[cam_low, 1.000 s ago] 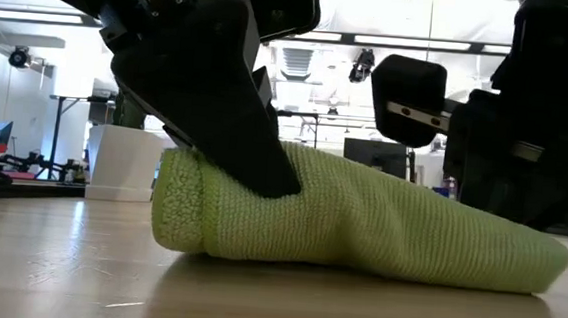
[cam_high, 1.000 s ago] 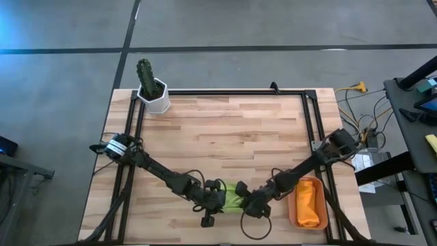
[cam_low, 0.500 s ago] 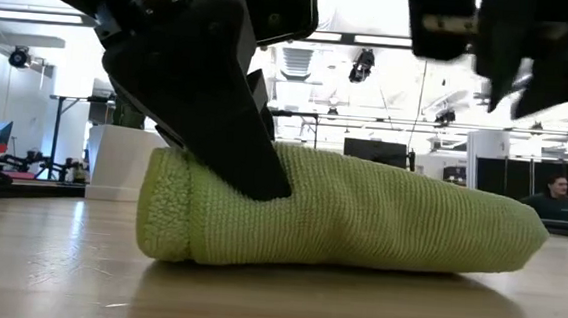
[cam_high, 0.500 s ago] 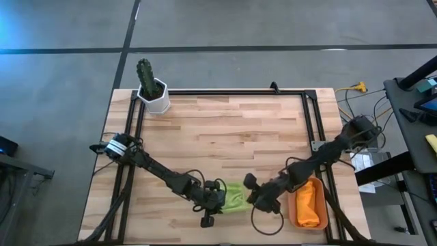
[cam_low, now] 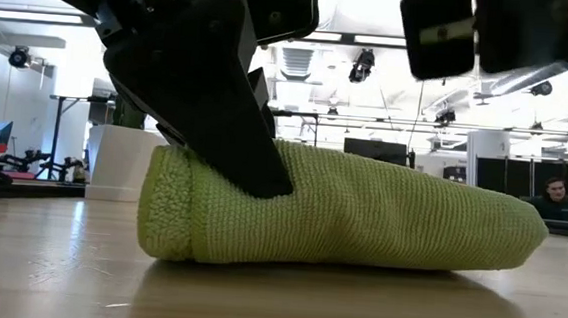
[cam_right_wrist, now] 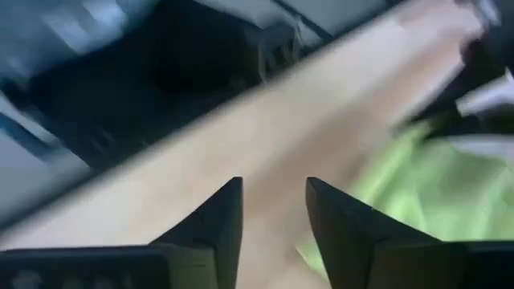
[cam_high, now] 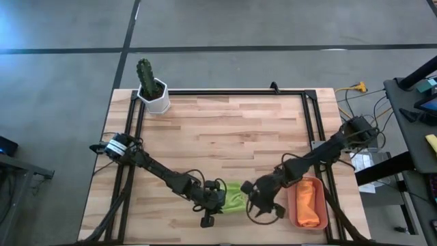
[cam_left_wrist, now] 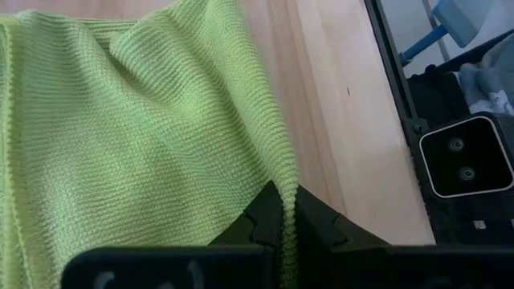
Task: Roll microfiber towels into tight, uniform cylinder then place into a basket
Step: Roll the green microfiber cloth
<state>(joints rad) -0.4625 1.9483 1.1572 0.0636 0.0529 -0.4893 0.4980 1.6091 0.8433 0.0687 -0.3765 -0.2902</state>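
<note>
Two grippers at green roll (cam_low: 340,218): left (cam_left_wrist: 285,210) pinching its edge, right (cam_right_wrist: 273,210) spread, empty. Re-grip w/ right before lifting, else unrolls.

Two towels, one lime green (cam_high: 235,196), one orange (cam_high: 308,205); one basket (cam_high: 292,203); one potted cactus (cam_high: 151,86).

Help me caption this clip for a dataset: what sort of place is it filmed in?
Probably a robotics lab or open workshop. A wooden table in a black frame stands on a bare concrete floor, loose cables trail beside it, and behind it the low view shows a bright hall with workstations and a seated person.
</note>
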